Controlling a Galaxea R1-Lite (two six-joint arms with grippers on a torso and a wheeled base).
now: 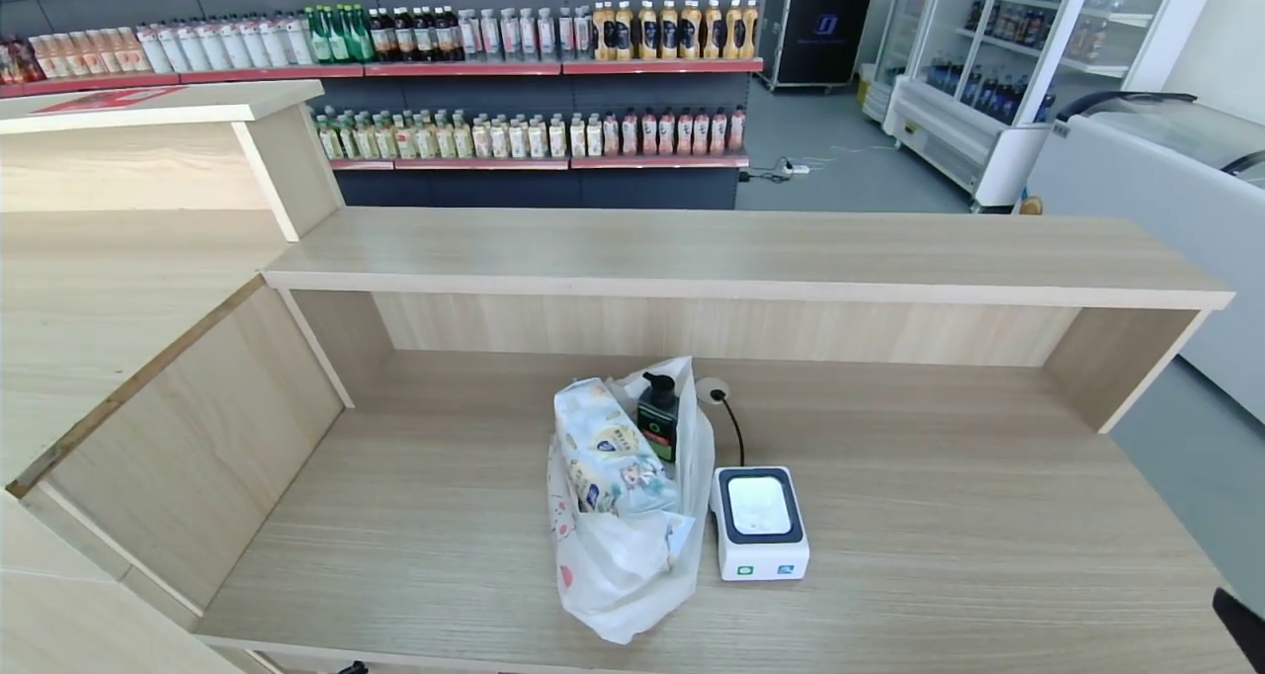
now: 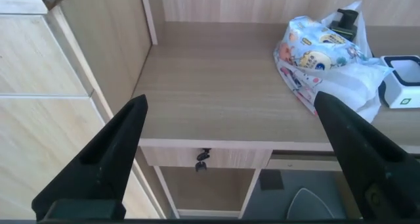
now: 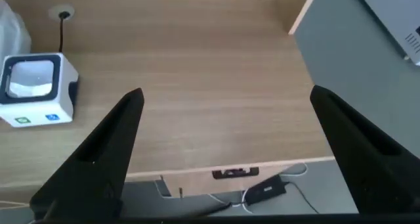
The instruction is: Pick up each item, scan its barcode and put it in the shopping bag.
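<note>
Wide and empty hang our left gripper (image 2: 231, 99) and right gripper (image 3: 226, 91); the shopping bag (image 1: 613, 575) holds tissues (image 1: 605, 452) and a pump bottle (image 1: 658, 419), so probably nothing remains.

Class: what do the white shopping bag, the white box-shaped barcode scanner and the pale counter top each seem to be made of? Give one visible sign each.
The white shopping bag: probably thin plastic film; it crumples and looks translucent.
The white box-shaped barcode scanner: smooth moulded plastic, glossy window on top.
The pale counter top: wood-grain board, perhaps laminate; matt, streaked.
</note>
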